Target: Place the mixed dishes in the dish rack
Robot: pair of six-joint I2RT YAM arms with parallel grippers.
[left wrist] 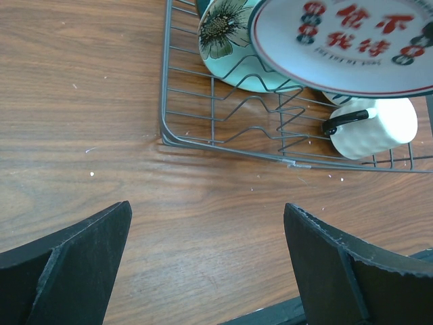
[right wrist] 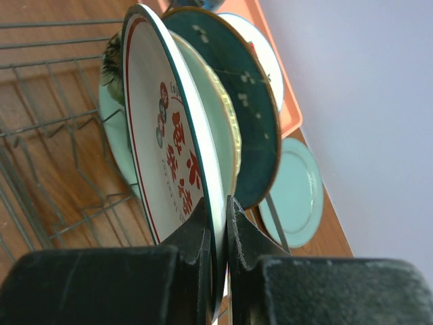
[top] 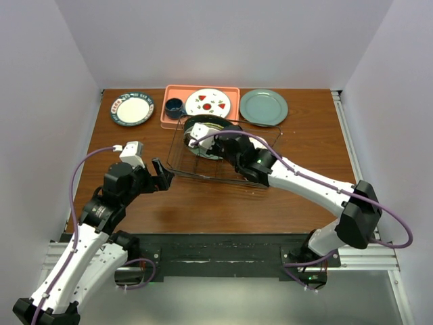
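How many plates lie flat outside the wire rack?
3. A green-rimmed white plate on the table at far left, a fruit-marked plate on the pink tray, and a grey-green plate on the table right of it. More may be hidden.

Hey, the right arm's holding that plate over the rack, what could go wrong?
1. The right end effector pinches the white red-lettered plate only at its rim, so it may slip or swing.
2. That plate is crowded by the pale green flower plate and dark teal plate; lowering it could knock them.
3. The ribbed white cup sits near its lower edge.
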